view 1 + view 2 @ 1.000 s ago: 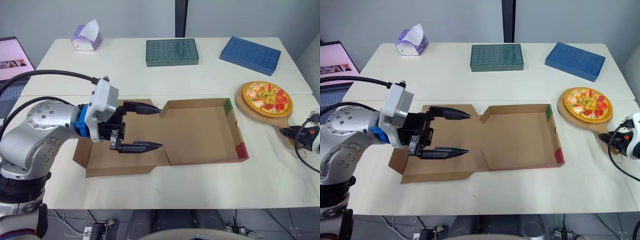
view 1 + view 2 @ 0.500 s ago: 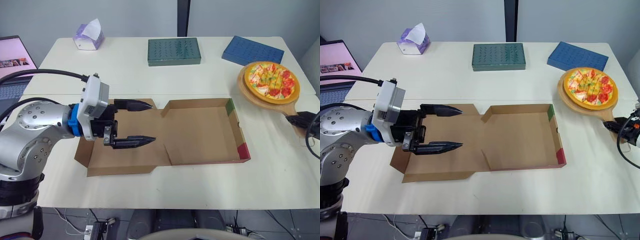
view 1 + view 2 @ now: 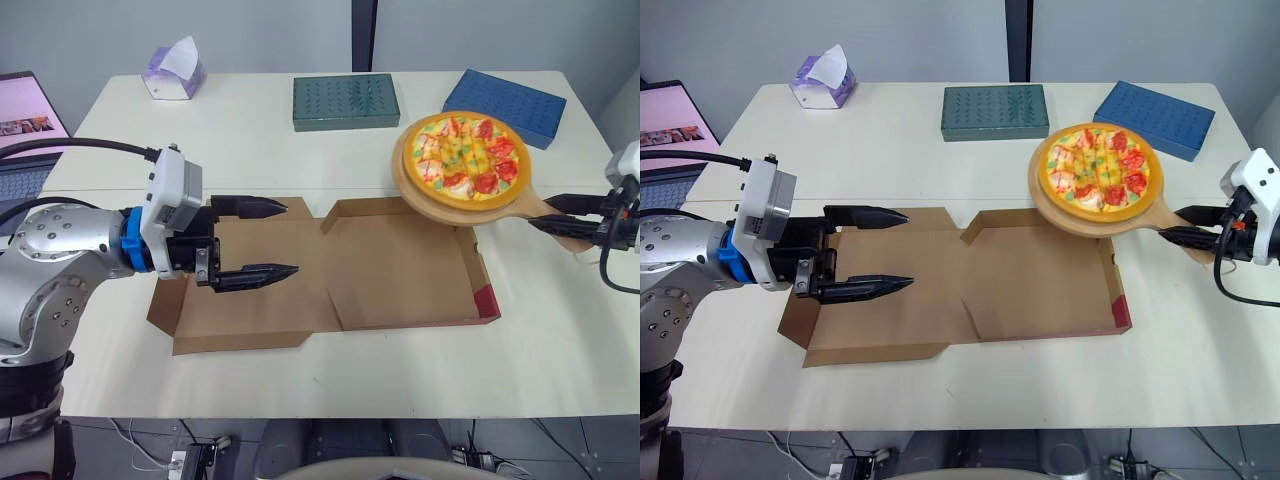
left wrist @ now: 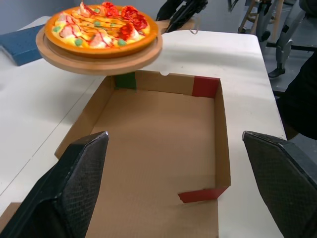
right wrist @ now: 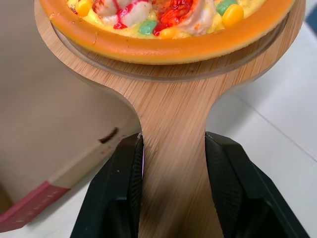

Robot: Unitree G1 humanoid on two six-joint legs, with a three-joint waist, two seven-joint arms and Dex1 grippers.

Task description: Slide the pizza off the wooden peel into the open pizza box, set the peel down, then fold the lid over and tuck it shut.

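The right gripper [image 3: 540, 210] is clenching its 2 fingers [image 5: 124, 183] on the handle of the peel [image 5: 173, 99], 1 finger against each edge of the wood. It is holding the peel roughly level in the air, with the round end hanging over the far right corner of the box [image 3: 400, 270], above the green patch on the box wall. The pizza [image 3: 460, 160] is sitting whole on the peel, clear of the box.

The box is lying open on the table [image 3: 300, 370], the bare cardboard floor of its tray showing. The lid [image 3: 260, 300] is lying flat on the left side of the box, joined to the tray.

The left gripper [image 3: 290, 238] is hovering over the lid, its 2 fingers spread wide and grasping nothing, tips pointing toward the tray. The lower finger is not touching the lid.

Beyond the box, a green case [image 3: 345, 102] and a blue case [image 3: 505, 100] are lying on the table, well apart from it. The tissues [image 3: 172, 72] are standing far beyond the box's left end. A laptop [image 3: 25, 110] is showing a lit screen farther left of the box.
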